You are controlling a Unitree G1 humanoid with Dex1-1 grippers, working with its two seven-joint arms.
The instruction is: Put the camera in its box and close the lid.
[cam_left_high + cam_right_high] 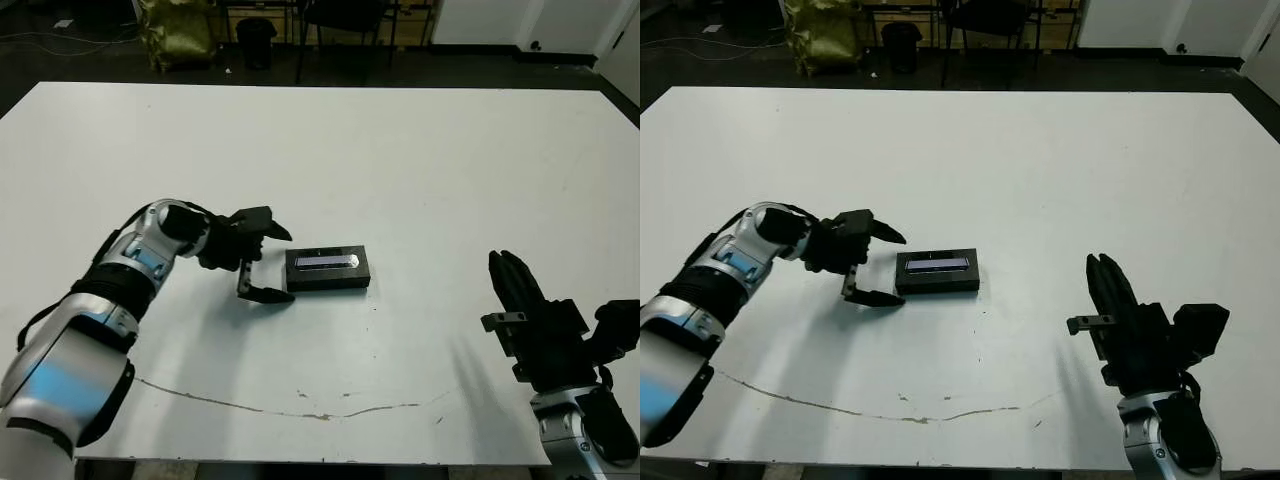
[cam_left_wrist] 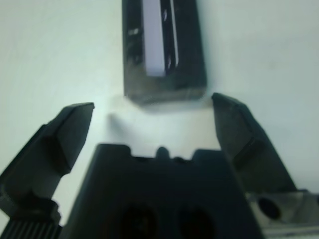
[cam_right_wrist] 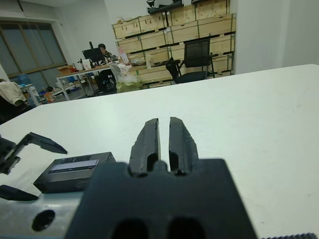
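The box [image 1: 328,269] is seen on the white table [image 1: 420,170], with the lid [image 1: 327,261] (silver strip on top) laid flat on it. The left gripper [image 1: 272,264] is spread wide just beside the box's end, and nothing is held. The right gripper [image 1: 507,280] is pressed together, well apart, and nothing is held there.

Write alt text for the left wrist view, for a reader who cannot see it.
The left gripper, its two black fingers spread wide open, faces the short end of a closed black box lying on a white table, without touching it. A pale reflective strip runs along the lid's top.
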